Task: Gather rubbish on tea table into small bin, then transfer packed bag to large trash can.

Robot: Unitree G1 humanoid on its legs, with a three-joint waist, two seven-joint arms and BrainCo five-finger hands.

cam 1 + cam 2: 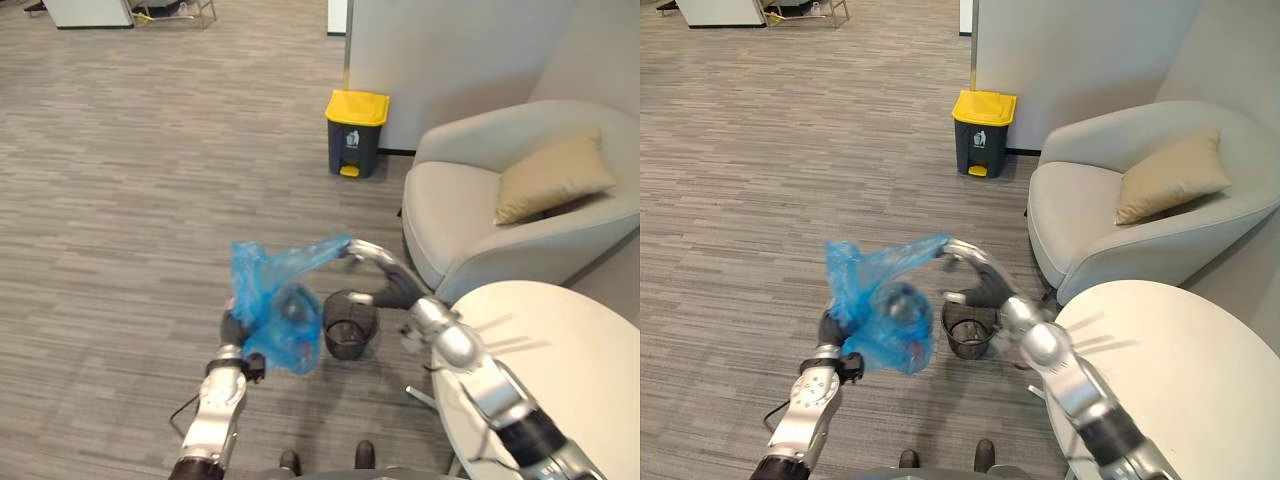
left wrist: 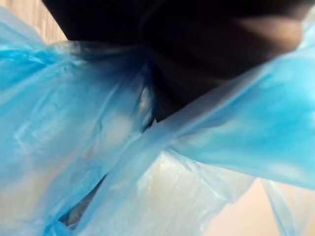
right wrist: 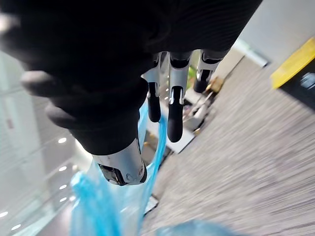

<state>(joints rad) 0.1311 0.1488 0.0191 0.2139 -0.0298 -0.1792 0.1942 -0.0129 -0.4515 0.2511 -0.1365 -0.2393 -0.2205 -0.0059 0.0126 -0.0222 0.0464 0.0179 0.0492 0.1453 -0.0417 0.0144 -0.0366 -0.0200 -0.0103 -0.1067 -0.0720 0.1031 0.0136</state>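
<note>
Right hand (image 1: 380,268) is letting go of one corner of the blue bag (image 1: 285,320) in the air beside the small bin (image 1: 350,335). Left hand (image 1: 232,326) is behind the bag, fingers hidden, gripping it. Yellow-lidded trash can (image 1: 357,130) stands well apart.

Soft, even indoor light fell from above across the grey floor (image 1: 120,150), leaving only a faint shadow under the armchair (image 1: 470,200) at the far right. The white round table (image 1: 570,370) at the near right was the brightest surface. Small lamps (image 3: 61,140) showed as glaring spots in the right wrist view, and light glowed through the translucent blue bag (image 2: 236,132).
</note>
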